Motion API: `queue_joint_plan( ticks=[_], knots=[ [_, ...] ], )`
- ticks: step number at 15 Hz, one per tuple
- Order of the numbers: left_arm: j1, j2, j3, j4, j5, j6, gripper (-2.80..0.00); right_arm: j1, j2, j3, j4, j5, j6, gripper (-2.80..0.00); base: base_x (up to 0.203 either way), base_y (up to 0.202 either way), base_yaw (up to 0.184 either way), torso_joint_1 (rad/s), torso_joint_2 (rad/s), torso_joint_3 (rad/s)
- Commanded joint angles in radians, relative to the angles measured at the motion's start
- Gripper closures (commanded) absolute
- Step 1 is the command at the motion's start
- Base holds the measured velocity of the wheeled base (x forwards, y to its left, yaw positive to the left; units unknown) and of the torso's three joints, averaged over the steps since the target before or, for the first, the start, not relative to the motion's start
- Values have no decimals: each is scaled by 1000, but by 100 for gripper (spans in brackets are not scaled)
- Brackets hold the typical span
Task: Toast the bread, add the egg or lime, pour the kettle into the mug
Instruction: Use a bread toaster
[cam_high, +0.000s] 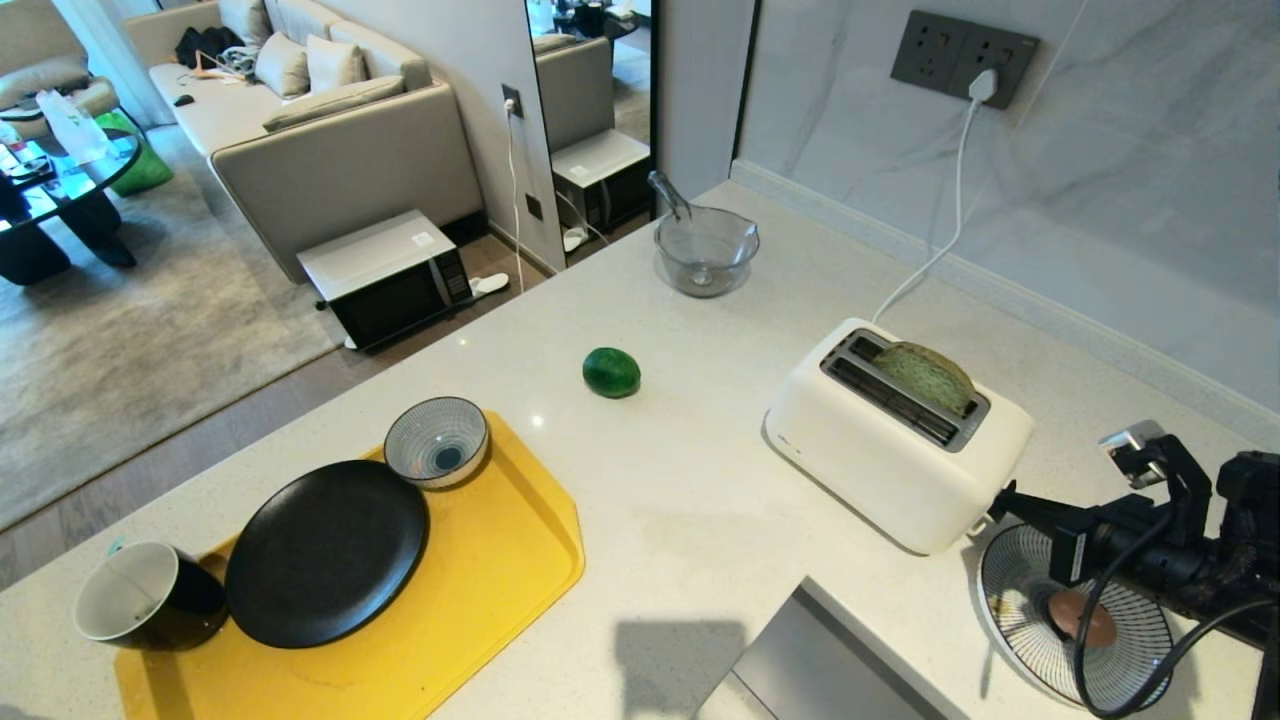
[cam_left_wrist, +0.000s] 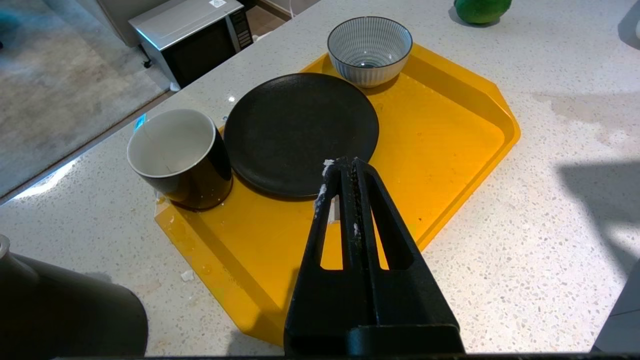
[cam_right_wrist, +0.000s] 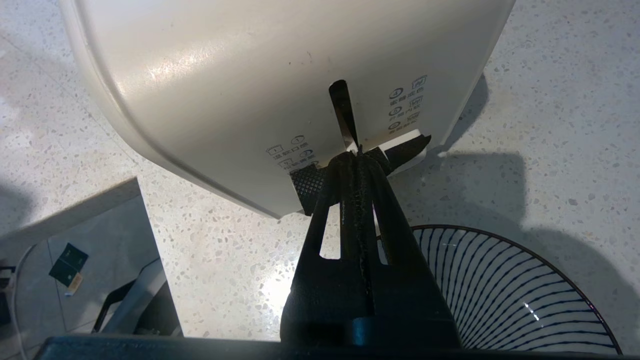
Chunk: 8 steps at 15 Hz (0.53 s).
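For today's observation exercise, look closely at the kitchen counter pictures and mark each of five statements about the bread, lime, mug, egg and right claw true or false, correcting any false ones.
1. The bread sits in a slot of the white toaster. True.
2. The lime lies on the yellow tray. False: it rests on the bare counter, apart from the tray.
3. The mug stands at the tray's corner, beside the black plate. True.
4. The egg is in the small striped bowl. False: it lies on the striped plate near the toaster.
5. The right claw is wide open above the lime. False: it is shut, its tip at the toaster's lever end.
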Motion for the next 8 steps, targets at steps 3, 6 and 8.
queue_joint_plan(
  ticks=[3, 6, 8],
  knots=[
    [0, -2, 17, -1, 0, 0, 0, 0, 2, -3, -7, 3, -3, 0, 0, 0, 0, 0, 0, 0],
    [0, -2, 17, -1, 0, 0, 0, 0, 2, -4, -4, 3, -3, 0, 0, 0, 0, 0, 0, 0],
    [0, -2, 17, -1, 0, 0, 0, 0, 0, -5, 6, 3, -3, 0, 0, 0, 0, 0, 0, 0]
  ],
)
